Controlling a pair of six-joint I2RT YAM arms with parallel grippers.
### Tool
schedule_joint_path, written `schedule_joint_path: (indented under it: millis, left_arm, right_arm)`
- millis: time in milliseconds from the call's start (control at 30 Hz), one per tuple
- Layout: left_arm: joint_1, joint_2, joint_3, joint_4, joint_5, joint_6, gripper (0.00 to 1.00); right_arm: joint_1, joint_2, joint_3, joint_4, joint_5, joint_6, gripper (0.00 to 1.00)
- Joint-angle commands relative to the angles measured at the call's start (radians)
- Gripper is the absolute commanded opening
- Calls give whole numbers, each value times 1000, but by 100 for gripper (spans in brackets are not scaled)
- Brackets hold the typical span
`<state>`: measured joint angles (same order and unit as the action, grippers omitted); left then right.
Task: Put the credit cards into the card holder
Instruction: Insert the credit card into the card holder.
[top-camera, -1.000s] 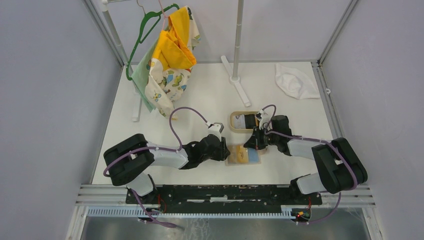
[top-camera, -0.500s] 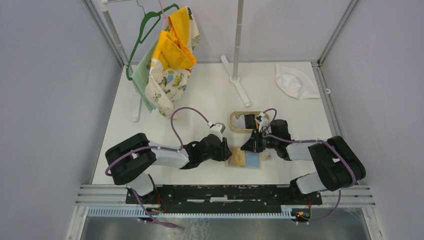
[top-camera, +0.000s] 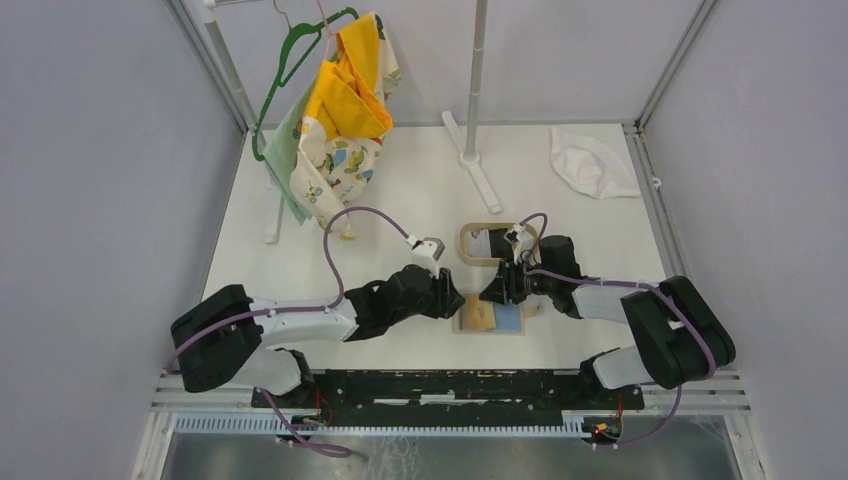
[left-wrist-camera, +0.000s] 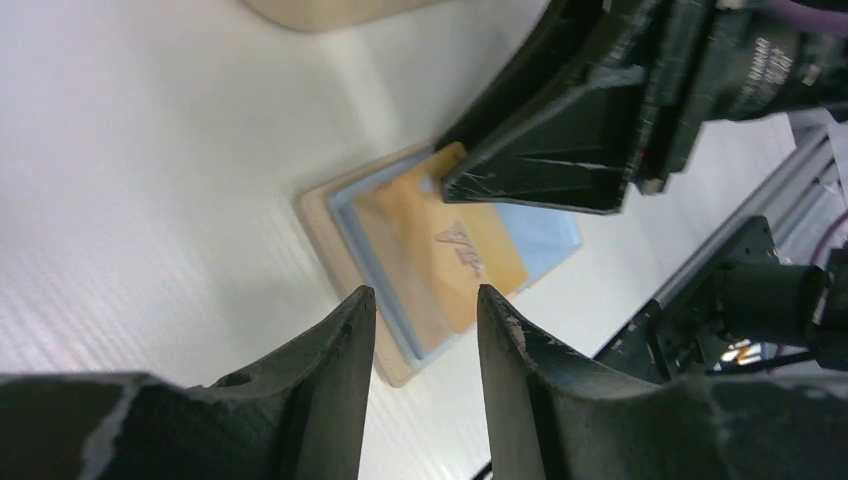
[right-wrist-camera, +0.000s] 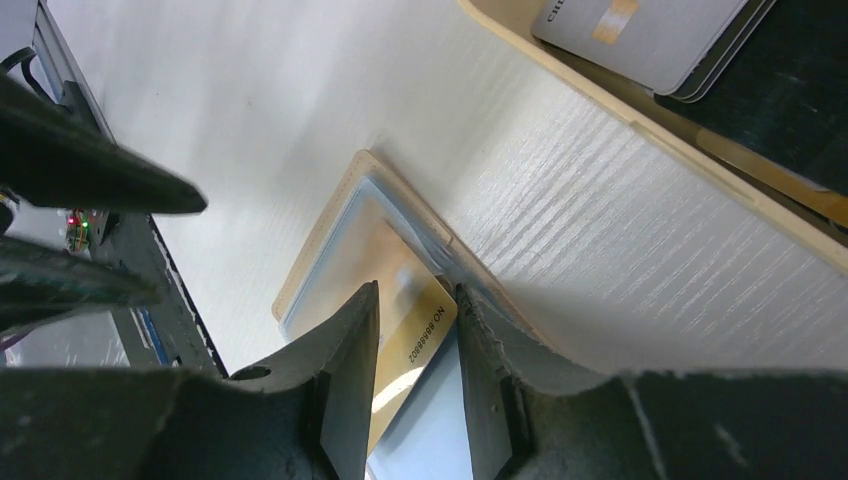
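You find the card holder lying open at the middle of the table's near edge, a gold card flat on its blue inside. The right gripper stands open over one end of that card. The left gripper is open and empty at the holder's left edge. The tray just behind holds grey cards.
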<state>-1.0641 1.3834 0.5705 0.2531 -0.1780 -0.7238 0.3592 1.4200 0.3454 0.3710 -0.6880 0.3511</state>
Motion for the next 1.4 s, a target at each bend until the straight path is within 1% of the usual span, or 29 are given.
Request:
schedule_joint_path:
  millis: [0, 100, 167, 233, 267, 300, 333, 367, 467, 567, 833, 933, 1100, 1233, 1367]
  left_arm:
    - [-91, -8, 77, -16, -27, -13, 48]
    - [-190, 73, 179, -59, -132, -29, 46]
    - [-235, 140, 253, -117, -214, -49, 35]
    - [-260, 213, 322, -164, -255, -68, 21]
    - [-268, 252, 360, -186, -265, -74, 12]
    - [-275, 289, 398, -216, -282, -79, 6]
    - [-282, 323, 435, -241, -301, -83, 3]
    - [-287, 355, 469, -278, -316, -83, 2]
    - [-295, 426, 552, -340, -351, -81, 2]
    - [-297, 467, 606, -366, -364, -70, 2]
    - [-302, 553, 692, -438, -401, -91, 2]
    - [-308, 568, 707, -444, -428, -94, 3]
    - [-313, 604, 742, -503, -487, -115, 13]
    - [-313, 640, 769, -572, -543, -153, 24]
    - [-313, 656, 793, -636, -588, -193, 33]
  right_arm:
    - [-6, -1, 26, -24, 32, -50, 40]
    - [-5, 13, 28, -24, 32, -46, 40]
    - [-6, 17, 29, -26, 31, -43, 40]
    - [-5, 19, 30, -25, 33, -43, 40]
    - [-5, 19, 29, -26, 33, -42, 40]
    - [-6, 20, 29, -26, 33, -42, 40]
    - [-5, 22, 29, -26, 32, -41, 40]
    - [-5, 22, 30, -26, 33, -42, 40]
    - [-5, 21, 31, -27, 32, -42, 40]
    - [-5, 25, 32, -29, 34, -43, 40]
    - [-5, 33, 32, -29, 34, -41, 40]
    - [-5, 35, 32, -30, 33, -40, 40]
    - [-5, 33, 32, -30, 32, -41, 40]
    - [-6, 29, 32, -32, 33, -40, 40]
    - [-5, 30, 34, -34, 33, -41, 40]
